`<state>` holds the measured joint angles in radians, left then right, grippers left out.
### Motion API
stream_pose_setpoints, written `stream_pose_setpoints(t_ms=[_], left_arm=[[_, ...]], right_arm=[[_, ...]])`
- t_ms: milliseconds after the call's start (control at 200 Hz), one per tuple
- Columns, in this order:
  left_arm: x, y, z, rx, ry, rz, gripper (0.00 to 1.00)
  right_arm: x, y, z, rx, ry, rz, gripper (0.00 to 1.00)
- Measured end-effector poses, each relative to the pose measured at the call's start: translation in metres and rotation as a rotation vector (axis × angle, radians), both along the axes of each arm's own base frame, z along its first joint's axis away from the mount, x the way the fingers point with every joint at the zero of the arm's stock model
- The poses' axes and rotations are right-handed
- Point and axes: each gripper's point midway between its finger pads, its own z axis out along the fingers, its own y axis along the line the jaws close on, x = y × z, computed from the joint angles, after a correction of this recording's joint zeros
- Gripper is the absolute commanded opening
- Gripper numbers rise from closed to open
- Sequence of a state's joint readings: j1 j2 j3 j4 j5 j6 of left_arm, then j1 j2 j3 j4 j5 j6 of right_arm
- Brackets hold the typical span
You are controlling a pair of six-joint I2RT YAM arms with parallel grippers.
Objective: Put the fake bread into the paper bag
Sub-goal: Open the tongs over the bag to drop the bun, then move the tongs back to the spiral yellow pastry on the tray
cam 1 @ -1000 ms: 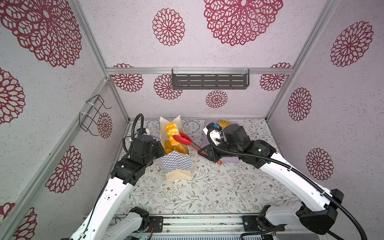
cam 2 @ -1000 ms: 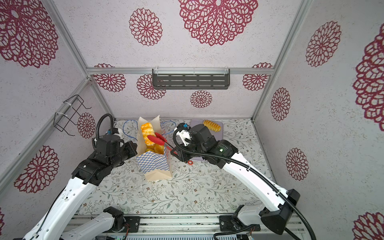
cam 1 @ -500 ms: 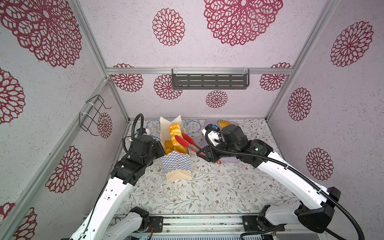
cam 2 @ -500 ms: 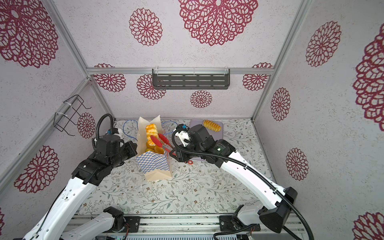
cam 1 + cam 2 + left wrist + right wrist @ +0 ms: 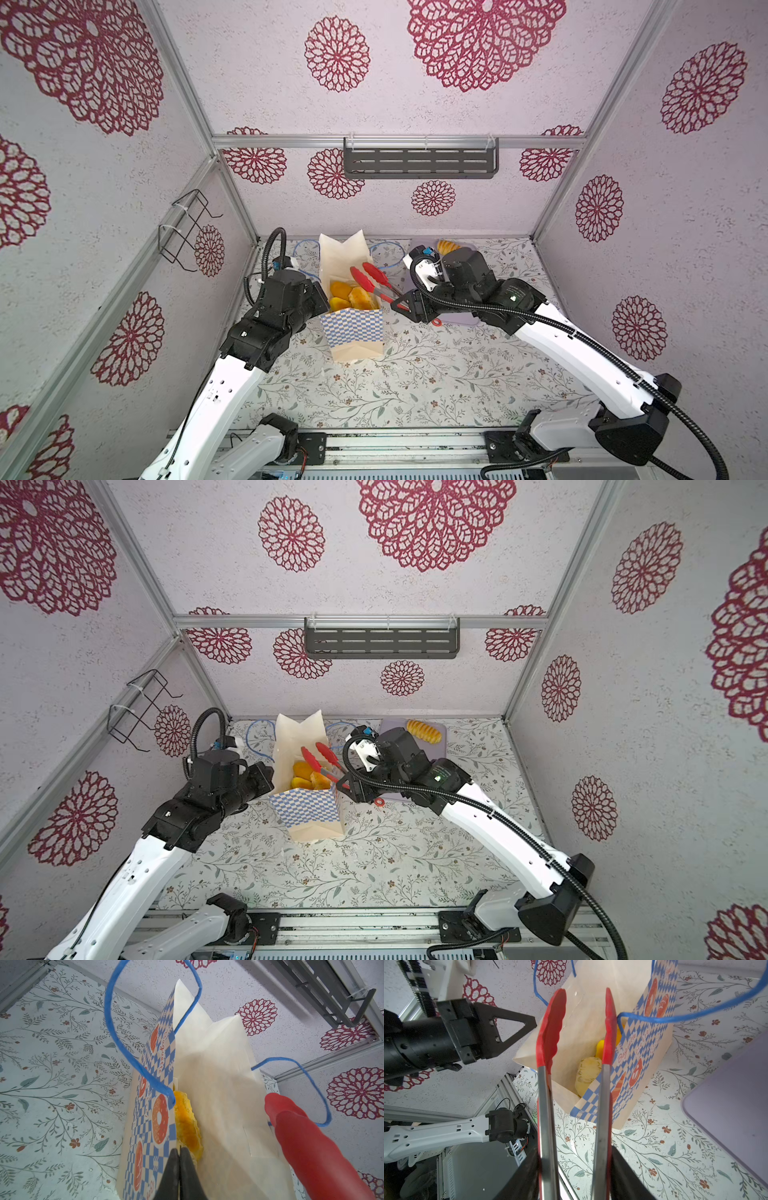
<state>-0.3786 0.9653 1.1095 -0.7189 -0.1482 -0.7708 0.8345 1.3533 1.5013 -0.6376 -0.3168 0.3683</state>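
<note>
In a top view the paper bag (image 5: 353,328) stands upright on the flowered surface (image 5: 415,374) between the two arms. The left pincer (image 5: 322,301) is at its near-left rim, and the right pincer (image 5: 405,305) reaches in from the other side with the red tongs (image 5: 372,276) over the mouth. Several pieces of fake bread (image 5: 351,293) lie inside the bag, golden and yellow. In a top view one braided loaf (image 5: 424,731) lies on the lilac tray (image 5: 438,750) behind the right arm, so the job looks nearly done but not finished. The left wrist view shows the left pincer (image 5: 179,1152) clenched on the edge of the bag's checkered wall, a pastry (image 5: 187,1126) just inside it. This pinch most likely keeps the thin paper from folding shut or tipping while the tongs work, and the blue cord handle (image 5: 124,1053) arches clear of the opening. The right wrist view shows the right pincer (image 5: 574,1167) grasping the tongs by their steel shafts. The red tips stand apart with nothing between them, directly above the open mouth, and a pale loaf (image 5: 586,1076) lies in the bag below. The spread tips suggest a drop into the bag. The tongs give the reach that the tall bag needs.
</note>
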Motion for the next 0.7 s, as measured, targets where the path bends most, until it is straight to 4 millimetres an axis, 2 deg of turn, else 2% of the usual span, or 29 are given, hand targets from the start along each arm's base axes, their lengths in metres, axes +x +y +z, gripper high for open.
stream_pose_setpoints(t_ms=[120, 225, 380, 460, 545, 700], left_arm=[[0.000, 0.000, 0.000, -0.001, -0.001, 0.000, 0.08], [-0.001, 0.001, 0.000, 0.001, -0.001, 0.002, 0.09], [-0.001, 0.002, 0.001, 0.005, 0.000, 0.005, 0.09], [-0.002, 0.003, 0.002, 0.008, -0.003, 0.008, 0.10], [-0.004, 0.005, 0.004, 0.010, -0.008, 0.013, 0.10], [-0.006, 0.006, 0.006, 0.013, -0.016, 0.014, 0.11]], right_arm=[[0.005, 0.001, 0.012, 0.017, -0.041, -0.010, 0.50], [0.014, -0.001, 0.029, 0.034, -0.108, -0.044, 0.50], [0.040, -0.016, 0.058, 0.061, -0.211, -0.135, 0.50], [0.060, -0.034, 0.063, 0.066, -0.232, -0.201, 0.49], [0.085, -0.062, 0.062, 0.055, -0.237, -0.291, 0.48], [0.116, -0.119, 0.042, 0.011, -0.211, -0.452, 0.48]])
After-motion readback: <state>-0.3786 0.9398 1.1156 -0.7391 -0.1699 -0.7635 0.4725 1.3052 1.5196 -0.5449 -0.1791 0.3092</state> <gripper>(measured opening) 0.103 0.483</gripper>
